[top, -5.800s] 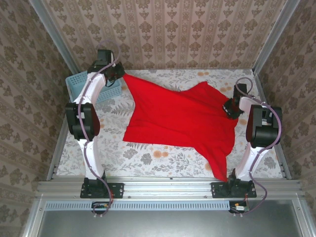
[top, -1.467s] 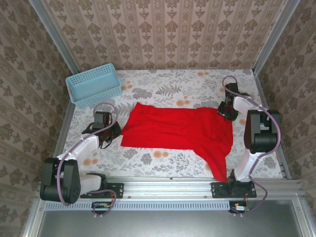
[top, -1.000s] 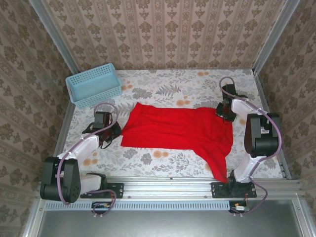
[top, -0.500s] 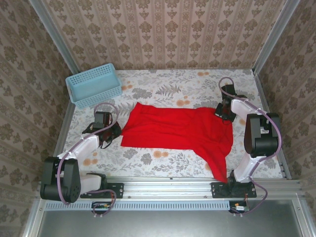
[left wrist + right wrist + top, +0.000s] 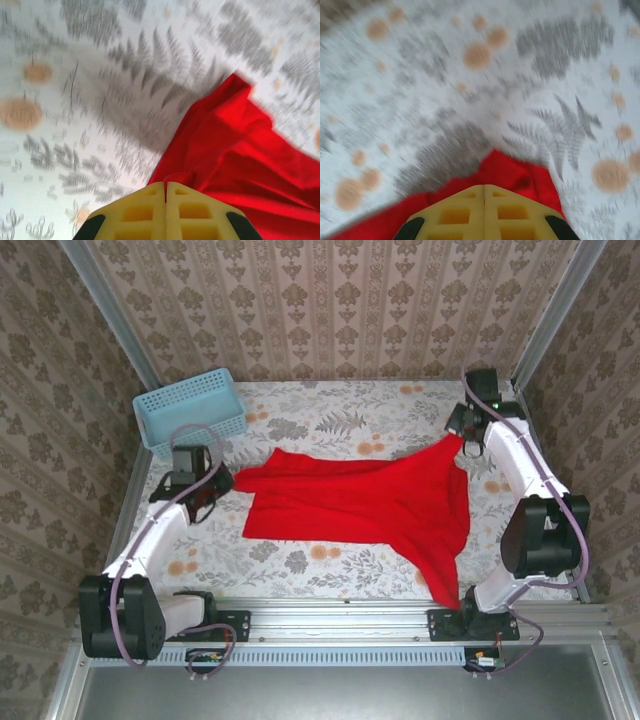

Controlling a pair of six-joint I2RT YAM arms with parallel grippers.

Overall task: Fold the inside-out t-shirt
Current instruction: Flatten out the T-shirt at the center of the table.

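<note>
T-shirt (image 5: 370, 502) lay plain red and rumpled, long axis left-right, one flap trailing nearward. Left gripper (image 5: 212, 488) and right gripper (image 5: 466, 438) each clamped an end corner.

in both wrist views the flowered table cover (image 5: 75, 100) is smeared by blur, and the yellow fingers (image 5: 135, 212) of your left gripper (image 5: 166, 187) and right gripper (image 5: 484, 189) are cut off by the bottom edge. the pinched bit of the red t-shirt (image 5: 370, 505) hides behind the closed pads, and the shirt runs off the left wrist view's right edge. from above, the jaws are too small for you to read.
</note>
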